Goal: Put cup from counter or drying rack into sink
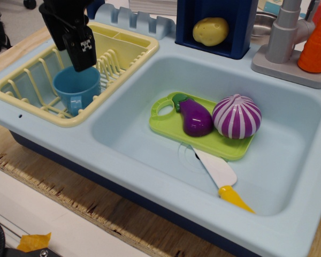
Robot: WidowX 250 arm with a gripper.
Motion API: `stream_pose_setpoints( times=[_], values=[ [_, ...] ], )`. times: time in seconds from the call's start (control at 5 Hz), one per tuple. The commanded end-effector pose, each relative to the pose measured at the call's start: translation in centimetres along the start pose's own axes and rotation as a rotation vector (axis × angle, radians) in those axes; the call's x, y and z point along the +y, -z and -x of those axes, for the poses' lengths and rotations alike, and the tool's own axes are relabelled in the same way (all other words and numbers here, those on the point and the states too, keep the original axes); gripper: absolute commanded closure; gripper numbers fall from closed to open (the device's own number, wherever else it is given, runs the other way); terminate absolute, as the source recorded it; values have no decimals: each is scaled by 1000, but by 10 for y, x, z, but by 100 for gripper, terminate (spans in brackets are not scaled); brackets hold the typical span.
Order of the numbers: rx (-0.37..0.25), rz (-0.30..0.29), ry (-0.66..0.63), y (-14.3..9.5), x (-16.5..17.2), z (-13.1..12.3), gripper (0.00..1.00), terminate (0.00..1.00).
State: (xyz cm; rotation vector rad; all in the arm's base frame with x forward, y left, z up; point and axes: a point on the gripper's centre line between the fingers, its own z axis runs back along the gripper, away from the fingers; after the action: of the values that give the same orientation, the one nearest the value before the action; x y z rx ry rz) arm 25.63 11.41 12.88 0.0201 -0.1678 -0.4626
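While my gripper (69,45) hangs low over the far part of the pale yellow drying rack (129,52), its black fingers (83,47) point down at the back rim of the blue cup (76,87), one of them overlapping that rim from this angle; whether it touches I cannot tell, nor can I tell how wide my jaws stand, since the two fingers overlap in this view. That cup sits upright inside the rack's slatted section, mouth up, handle turned toward the near edge. To the right, the light-blue sink (289,176) holds a green cutting board (224,147) with a purple toy eggplant (195,118) and a purple-and-white striped onion (236,116) side by side on it. A toy knife (220,178) with a yellow handle lies on the basin floor just in front of the board. Behind the basin stand a grey faucet (287,33), an orange carrot (317,45) and a yellow potato (210,30) in a dark blue box (241,32).
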Motion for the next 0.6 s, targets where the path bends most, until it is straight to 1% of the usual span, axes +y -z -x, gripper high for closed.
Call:
stream_pose_setpoints(
  times=[0.0,0.4],
  values=[
    [4,30,32,15,5,-1,0,0],
    [15,53,38,34,14,-7,0,0]
  ],
)
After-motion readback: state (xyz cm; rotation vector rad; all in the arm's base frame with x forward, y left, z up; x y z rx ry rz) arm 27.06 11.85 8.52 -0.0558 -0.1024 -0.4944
